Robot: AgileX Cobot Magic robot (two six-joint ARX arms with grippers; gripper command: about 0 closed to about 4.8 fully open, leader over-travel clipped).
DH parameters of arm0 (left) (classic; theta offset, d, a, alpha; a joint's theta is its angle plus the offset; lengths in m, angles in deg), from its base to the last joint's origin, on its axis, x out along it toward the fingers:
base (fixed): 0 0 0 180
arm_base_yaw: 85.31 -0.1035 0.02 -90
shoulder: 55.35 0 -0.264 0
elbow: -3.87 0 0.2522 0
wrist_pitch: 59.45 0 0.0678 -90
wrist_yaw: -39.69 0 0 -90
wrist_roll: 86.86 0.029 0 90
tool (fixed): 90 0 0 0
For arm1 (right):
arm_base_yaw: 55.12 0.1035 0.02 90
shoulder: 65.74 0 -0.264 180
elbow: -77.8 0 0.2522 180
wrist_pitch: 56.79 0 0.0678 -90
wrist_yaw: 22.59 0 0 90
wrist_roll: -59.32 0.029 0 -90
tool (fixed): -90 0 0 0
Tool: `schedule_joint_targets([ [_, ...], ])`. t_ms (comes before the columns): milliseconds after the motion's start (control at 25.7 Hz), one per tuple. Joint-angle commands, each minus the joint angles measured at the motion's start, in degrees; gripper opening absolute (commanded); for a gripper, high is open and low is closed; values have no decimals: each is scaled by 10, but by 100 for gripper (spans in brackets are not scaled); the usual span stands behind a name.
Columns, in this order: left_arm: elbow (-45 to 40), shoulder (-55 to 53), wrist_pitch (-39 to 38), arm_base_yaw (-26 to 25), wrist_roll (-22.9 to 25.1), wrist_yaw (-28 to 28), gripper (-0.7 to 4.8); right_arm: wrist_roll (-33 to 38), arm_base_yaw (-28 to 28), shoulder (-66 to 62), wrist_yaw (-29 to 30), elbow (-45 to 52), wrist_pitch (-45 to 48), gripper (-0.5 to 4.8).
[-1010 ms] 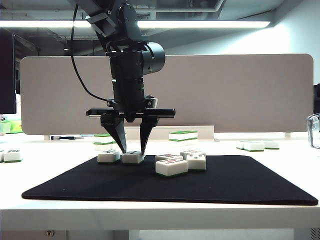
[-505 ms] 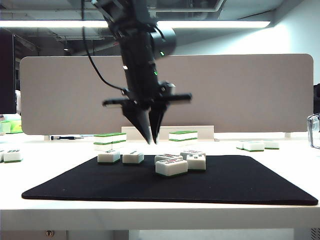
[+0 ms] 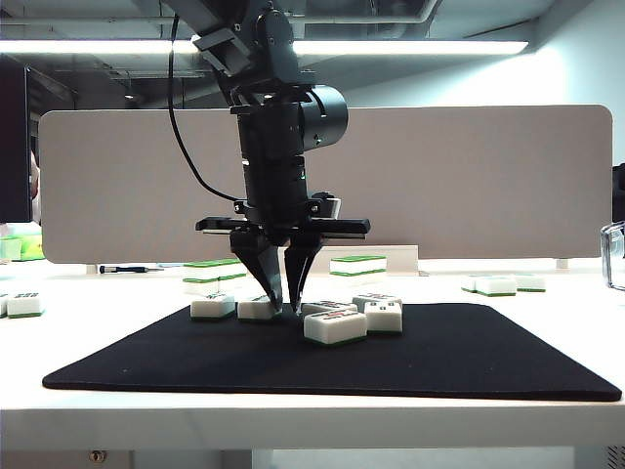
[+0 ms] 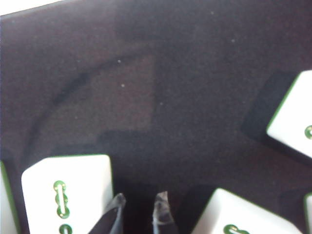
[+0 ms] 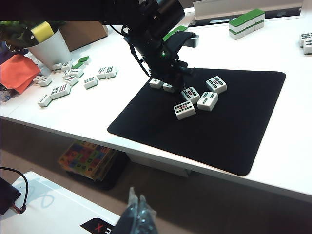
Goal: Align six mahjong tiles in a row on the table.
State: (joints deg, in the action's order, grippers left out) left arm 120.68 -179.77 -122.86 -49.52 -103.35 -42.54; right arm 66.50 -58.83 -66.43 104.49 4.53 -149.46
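Six mahjong tiles lie on the black mat point(image 3: 469, 362) on the table point(image 3: 293, 425). Two sit side by side at the left point(image 3: 213, 306) point(image 3: 254, 310). The others cluster to their right, the closest one point(image 3: 335, 326) in front. My left gripper point(image 3: 284, 307) points straight down with its tips at the mat, in the gap between the second tile and the cluster. In the left wrist view this gripper point(image 4: 139, 201) is narrowly open over bare mat, one tile point(image 4: 68, 192) right beside a fingertip. My right gripper point(image 5: 136, 202) hangs shut, off the table's front edge.
Tiles stacked in twos with green tops point(image 3: 357, 264) stand behind the mat, before the grey partition point(image 3: 488, 176). More loose tiles point(image 5: 73, 80) and a white cup point(image 5: 46, 51) sit on the table left of the mat. A white box point(image 5: 63, 209) lies under the right gripper.
The left gripper let go of the second tile, rose, narrowed its jaws, moved a little right and came back down between that tile and the cluster. The right arm stayed still.
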Motion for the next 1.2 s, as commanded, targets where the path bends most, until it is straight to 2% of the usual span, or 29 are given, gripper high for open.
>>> schedule_joint_targets([
  [39,3,3,-1,-5,0,14,79,-2,0,7,-1,-2,7,-1],
  [272,3,3,-2,-12,0,25,79,-2,0,7,-1,-2,7,-1],
  [544,3,3,32,-13,-11,28,79,-2,0,7,-1,-2,7,-1],
  [699,3,3,32,-13,-10,55,79,-2,0,7,-1,-2,7,-1],
  [1010,3,3,22,-23,-10,55,79,-2,0,7,-1,-2,7,-1],
  [1127,7,12,21,-21,-8,33,80,-2,0,7,-1,-2,7,-1],
  [1205,17,23,17,-11,10,-3,80,-2,-1,7,-1,-2,7,-1],
])
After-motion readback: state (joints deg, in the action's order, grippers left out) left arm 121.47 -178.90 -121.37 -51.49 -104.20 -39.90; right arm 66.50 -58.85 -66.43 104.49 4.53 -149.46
